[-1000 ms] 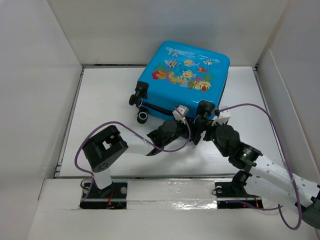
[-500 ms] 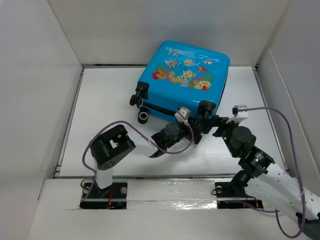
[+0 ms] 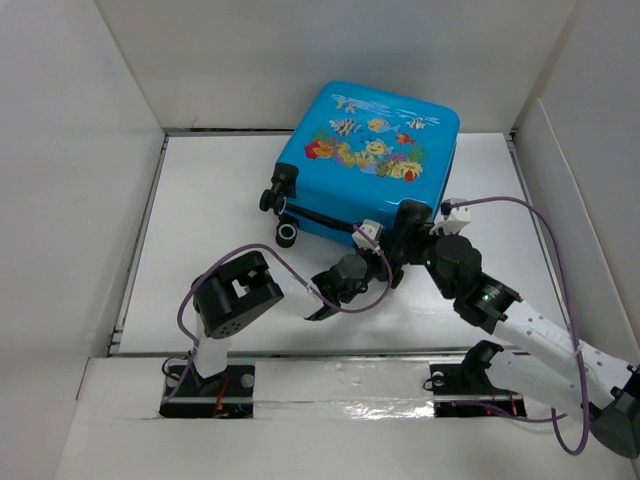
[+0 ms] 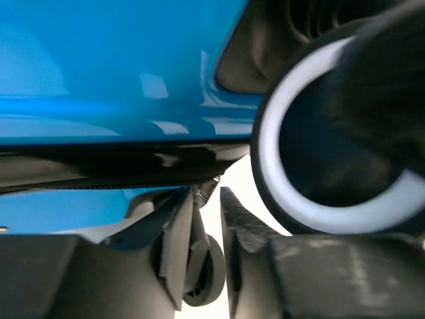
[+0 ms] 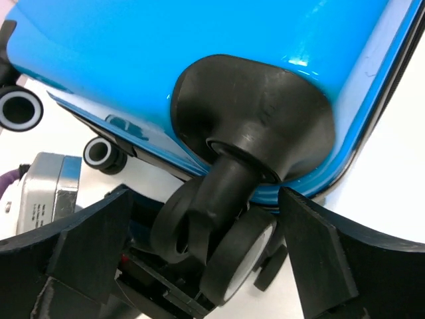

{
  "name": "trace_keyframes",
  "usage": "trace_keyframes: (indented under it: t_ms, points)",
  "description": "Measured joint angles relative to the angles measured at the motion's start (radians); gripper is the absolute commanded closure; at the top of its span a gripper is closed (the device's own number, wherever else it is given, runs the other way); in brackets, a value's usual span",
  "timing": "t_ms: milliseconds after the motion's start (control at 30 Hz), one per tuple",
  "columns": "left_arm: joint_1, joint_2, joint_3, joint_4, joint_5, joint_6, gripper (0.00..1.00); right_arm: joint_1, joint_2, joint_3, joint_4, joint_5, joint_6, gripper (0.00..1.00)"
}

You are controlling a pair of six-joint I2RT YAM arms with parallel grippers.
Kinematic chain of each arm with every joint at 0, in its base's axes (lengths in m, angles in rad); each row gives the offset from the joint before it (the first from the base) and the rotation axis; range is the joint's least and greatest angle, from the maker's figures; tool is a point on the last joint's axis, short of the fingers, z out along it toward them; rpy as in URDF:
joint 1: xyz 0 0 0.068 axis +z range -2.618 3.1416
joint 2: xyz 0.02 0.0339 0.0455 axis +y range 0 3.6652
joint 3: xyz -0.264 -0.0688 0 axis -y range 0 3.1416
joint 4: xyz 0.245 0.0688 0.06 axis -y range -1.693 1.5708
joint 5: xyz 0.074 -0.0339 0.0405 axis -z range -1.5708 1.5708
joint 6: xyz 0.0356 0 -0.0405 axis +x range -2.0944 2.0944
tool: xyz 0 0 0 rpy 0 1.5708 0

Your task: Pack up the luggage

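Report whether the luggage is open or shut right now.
Shut: the luggage lies flat, printed shell on top, both blue halves meeting along the black zipper band. Whether it is zipped all round, cannot tell.

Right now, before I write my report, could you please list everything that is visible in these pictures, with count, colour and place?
suitcase: one, bright blue with fish print and black zipper trim, lying flat at the far middle of the table
suitcase wheels: four visible, black with white rims, along its near edge
table: one, white, under everything
walls: white, enclosing the table
cables: two, purple, one looping along each arm
left gripper: one, black, fingers nearly together at the suitcase's zipper seam; whether it grips anything is unclear
right gripper: one, black, open, fingers on either side of the near right wheel
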Motion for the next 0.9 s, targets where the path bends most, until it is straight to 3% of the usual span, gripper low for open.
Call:
trace_keyframes:
  t_ms: [167, 300, 400, 500, 600, 900]
  points:
    - [-0.001, 0.002, 0.002, 0.011, -0.032, 0.020, 1.00, -0.019, 0.057, -0.002, 0.044, 0.007, 0.038, 0.09]
    - [-0.005, 0.002, -0.001, 0.016, -0.043, 0.040, 1.00, -0.031, 0.083, -0.005, 0.071, 0.011, 0.059, 0.21]
    - [0.000, 0.002, -0.010, 0.026, -0.053, 0.055, 1.00, -0.045, 0.100, -0.005, 0.100, 0.014, 0.073, 0.42]
    - [0.002, 0.001, -0.022, 0.046, -0.057, 0.074, 1.00, -0.068, 0.105, -0.004, 0.111, 0.039, 0.158, 0.80]
    - [0.006, -0.009, -0.042, 0.060, -0.074, 0.095, 1.00, -0.115, 0.102, -0.011, 0.117, 0.051, 0.200, 0.99]
    - [0.029, -0.107, -0.140, 0.065, -0.137, 0.168, 1.00, -0.189, -0.072, -0.084, 0.071, -0.028, 0.063, 1.00]
